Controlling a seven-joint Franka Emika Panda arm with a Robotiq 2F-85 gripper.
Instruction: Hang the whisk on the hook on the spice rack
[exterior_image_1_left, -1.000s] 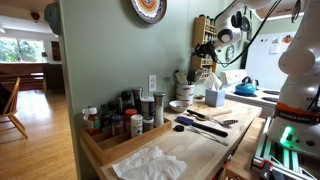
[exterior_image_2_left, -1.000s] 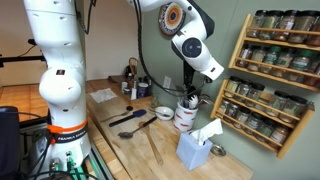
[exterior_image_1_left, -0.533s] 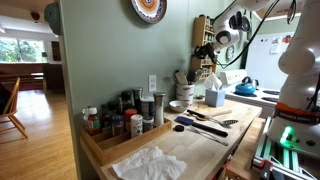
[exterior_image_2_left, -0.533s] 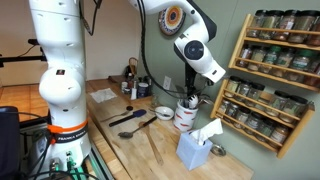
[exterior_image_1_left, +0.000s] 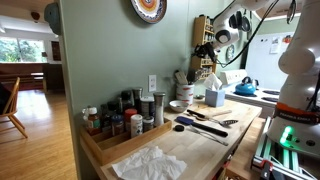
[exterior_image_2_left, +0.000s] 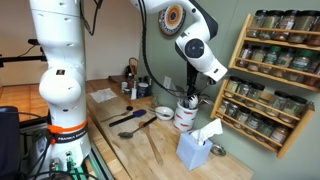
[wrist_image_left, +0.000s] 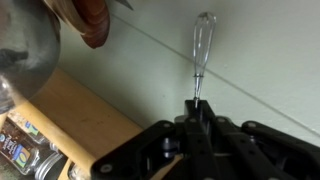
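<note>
Presently logged:
- gripper (wrist_image_left: 197, 110): jaws nearly closed on thin metal shaft of whisk (wrist_image_left: 202, 42).
- whisk: held in air, rounded end projecting past fingertips toward pale green wall (wrist_image_left: 270, 60); wire head clearly discernible.
- position, in an exterior view: gripper just above white utensil crock (exterior_image_2_left: 184, 118), near spice rack (exterior_image_2_left: 268, 72) but apart from it.
- spice rack: light wood, wall-mounted, tiers of small jars (exterior_image_2_left: 262, 58); wrist view catches one wooden edge with jars at lower left.
- hook: too small to make out.

Tissue box (exterior_image_2_left: 196, 151), utensil crock (exterior_image_2_left: 185, 118), tray of bottles (exterior_image_1_left: 95, 149), blue kettle (exterior_image_1_left: 246, 86)
</note>
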